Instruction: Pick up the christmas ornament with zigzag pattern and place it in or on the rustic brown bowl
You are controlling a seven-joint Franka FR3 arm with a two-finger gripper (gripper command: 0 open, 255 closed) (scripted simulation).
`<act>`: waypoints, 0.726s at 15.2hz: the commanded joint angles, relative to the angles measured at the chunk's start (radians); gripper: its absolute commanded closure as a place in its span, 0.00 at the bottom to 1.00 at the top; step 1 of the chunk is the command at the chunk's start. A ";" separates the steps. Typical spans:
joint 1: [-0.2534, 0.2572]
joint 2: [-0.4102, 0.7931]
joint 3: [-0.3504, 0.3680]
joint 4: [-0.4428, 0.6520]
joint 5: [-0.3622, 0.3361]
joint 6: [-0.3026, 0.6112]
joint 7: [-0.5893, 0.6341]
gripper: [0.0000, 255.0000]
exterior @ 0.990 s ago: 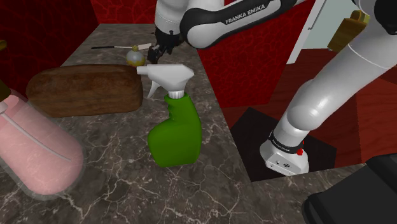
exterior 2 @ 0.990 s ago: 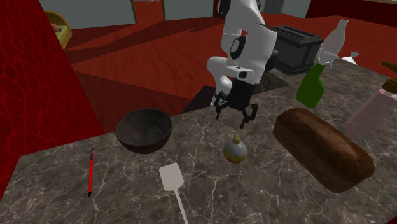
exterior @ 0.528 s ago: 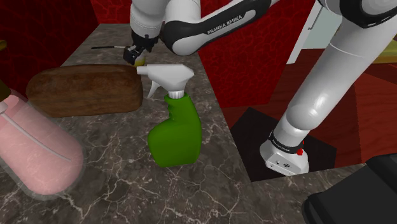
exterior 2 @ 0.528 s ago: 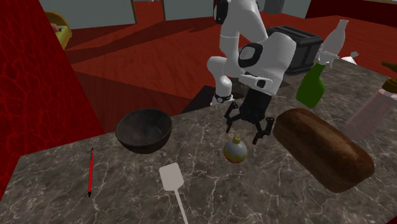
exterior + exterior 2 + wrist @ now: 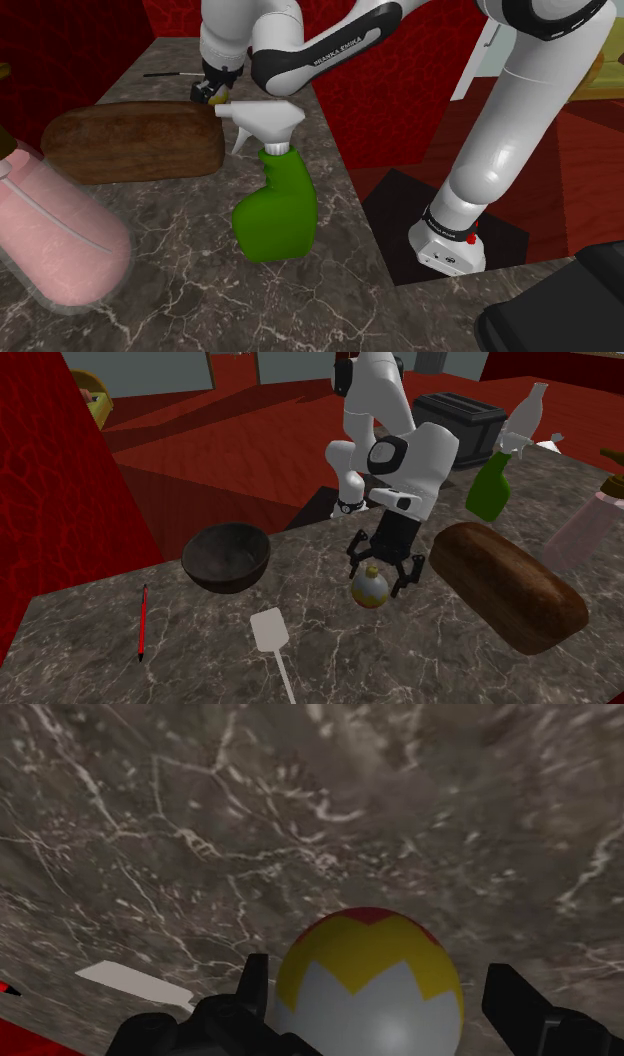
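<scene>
Both fingers [image 5: 256, 996] are spread wide, one on each side of the ornament [image 5: 368, 984]. A gap shows at one finger. The other sits just beside the shell, contact not discernible. The gripper [image 5: 381, 574] points down over the ornament, which rests on the marble counter [image 5: 450, 662].

Ornament: grey-white body, yellow zigzag band, red underside.

Clearances, second exterior view:
- Brown loaf [image 5: 505, 587] near on the right.
- White spatula [image 5: 270, 631] near on the camera side.
- Dark bowl [image 5: 215, 578] apart on the left, with bare marble between it and the ornament.
- Counter's far edge runs just behind the bowl and gripper.
- Red pen [image 5: 142, 620] further left still.
- Green spray bottle [image 5: 489, 488] well apart, past the loaf.
</scene>
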 commanded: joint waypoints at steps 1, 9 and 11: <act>0.000 0.003 -0.001 0.001 -0.004 0.002 0.003 0.00; 0.000 0.003 -0.001 0.001 -0.004 0.002 0.002 1.00; 0.000 0.004 -0.001 0.001 -0.004 0.002 0.003 1.00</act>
